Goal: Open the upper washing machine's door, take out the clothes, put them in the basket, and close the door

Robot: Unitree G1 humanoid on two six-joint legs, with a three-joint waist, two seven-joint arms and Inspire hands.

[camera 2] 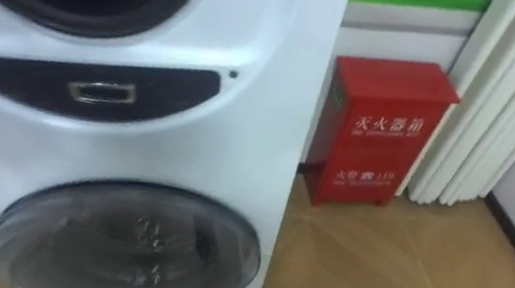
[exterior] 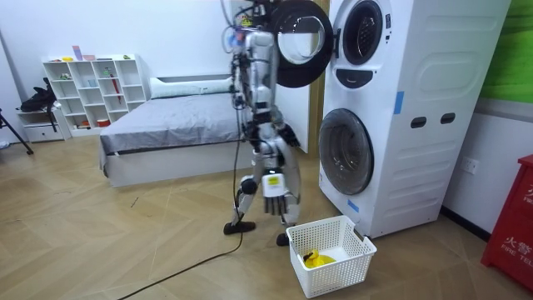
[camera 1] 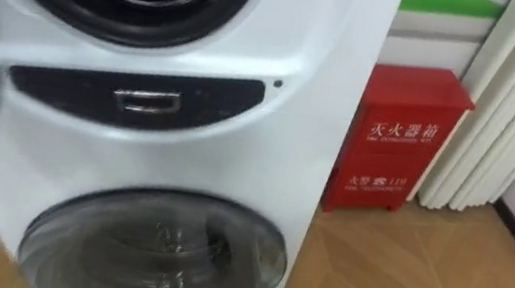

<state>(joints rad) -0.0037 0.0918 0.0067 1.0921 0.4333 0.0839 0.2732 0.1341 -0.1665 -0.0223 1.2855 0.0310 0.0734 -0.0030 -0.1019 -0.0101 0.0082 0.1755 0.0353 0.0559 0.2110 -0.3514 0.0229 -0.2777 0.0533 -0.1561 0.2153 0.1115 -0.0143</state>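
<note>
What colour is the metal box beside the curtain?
The box is red, best seen in the right eye view.

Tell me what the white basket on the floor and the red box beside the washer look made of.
White basket: likely moulded plastic, matte; its walls are an open grid of slots. Red box: probably painted sheet metal, slightly glossy; flat panels, crisp folded edges, though plastic can't be excluded.

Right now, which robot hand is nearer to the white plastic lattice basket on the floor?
Right. The right hand hangs low, just above and left of the white basket in the room view; the left hand seems higher, at hip height.
</note>
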